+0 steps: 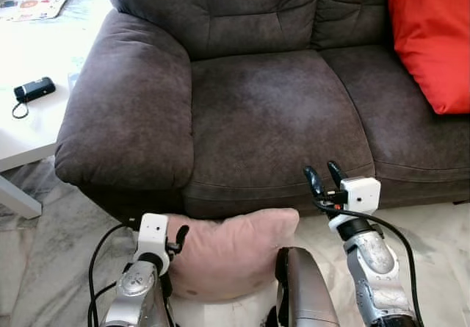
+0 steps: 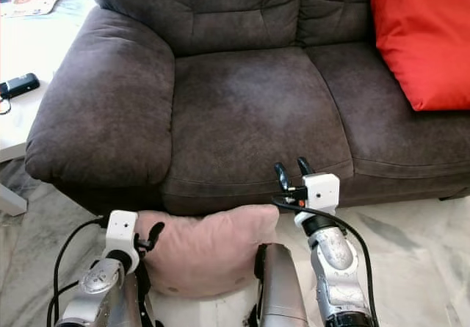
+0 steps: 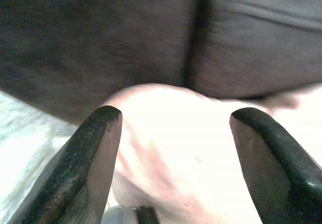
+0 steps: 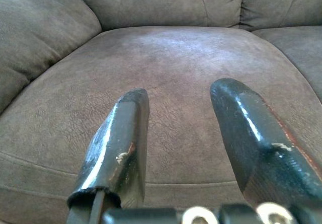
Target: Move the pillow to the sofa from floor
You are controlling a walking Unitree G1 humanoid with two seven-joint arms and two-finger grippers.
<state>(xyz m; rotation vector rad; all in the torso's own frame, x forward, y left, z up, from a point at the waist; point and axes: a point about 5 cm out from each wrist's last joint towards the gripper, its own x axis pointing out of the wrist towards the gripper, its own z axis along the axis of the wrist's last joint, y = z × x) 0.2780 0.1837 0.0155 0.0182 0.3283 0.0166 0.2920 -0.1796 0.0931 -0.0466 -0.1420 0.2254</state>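
A pale pink pillow [image 1: 235,250] lies on the floor, pressed against the front of the dark brown sofa [image 1: 272,114]. My left gripper [image 1: 180,237] is at the pillow's left end. In the left wrist view its two fingers stand wide open [image 3: 176,118], and the pillow [image 3: 186,143] lies just ahead between them. My right gripper [image 1: 324,174] is raised above the pillow's right end, level with the front edge of the sofa seat. It is open with nothing between its fingers [image 4: 183,95] and points at the seat cushion [image 4: 166,58].
A red cushion [image 1: 433,33] leans at the sofa's right end. A white table [image 1: 29,128] stands to the left, with a small black device [image 1: 34,88] and a magazine [image 1: 33,7] on it. The sofa's thick armrest [image 1: 128,114] bulges on the left.
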